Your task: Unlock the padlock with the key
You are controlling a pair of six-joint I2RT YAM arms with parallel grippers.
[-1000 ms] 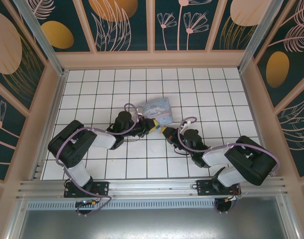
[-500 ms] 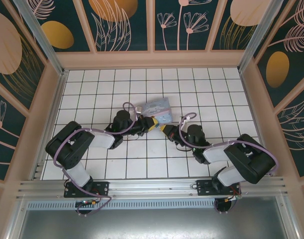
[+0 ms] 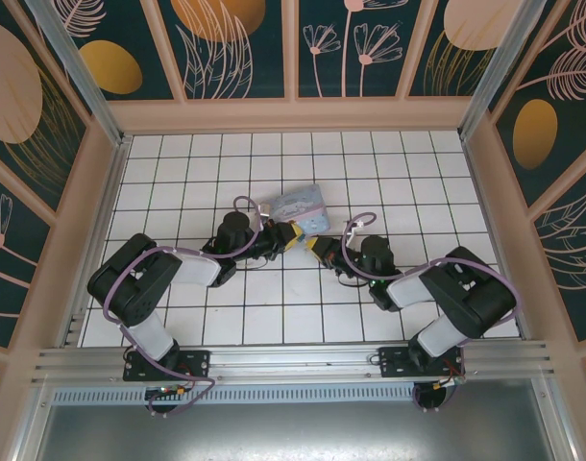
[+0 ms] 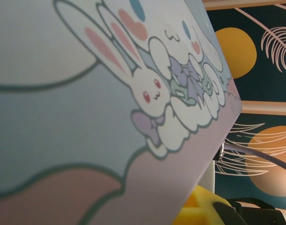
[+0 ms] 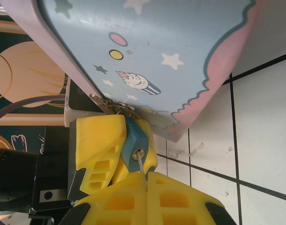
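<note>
At the centre of the top view, both arms point at one spot on the white tiled table (image 3: 207, 163). The left gripper (image 3: 292, 237) and the right gripper (image 3: 315, 248) meet tip to tip just below the near edge of a pastel tin box (image 3: 298, 204), which sits askew to the tile lines. The padlock and key are too small to make out from this height.

Right wrist view, centre of frame: the padlock (image 5: 132, 140), with a dark bluish body, sits between two yellow fingers (image 5: 96, 140) of the left gripper, one on each side of the body. Left jaws: clenched on the padlock. The lock's metal top end lies at the tin box's lower edge, touching a small metal fitting (image 5: 116, 107) there. Whether the shackle passes through that fitting cannot be determined. The keyhole face points towards the bottom of the frame.

The key (image 5: 141, 164), a thin pale shaft, runs from the keyhole down to the seam between the right gripper's own yellow pads (image 5: 176, 197) at the bottom edge. Right jaws: pressed together, grasping the key, whose head is hidden between them. The tip is at or in the keyhole. How far it is inserted cannot be told.

Left wrist view: the tin box's printed rabbit panel stands very close to the lens, slanting from upper left to lower centre. A yellow finger (image 4: 199, 208) shows at the bottom edge, right of centre. Which gripper it belongs to cannot be told.
</note>
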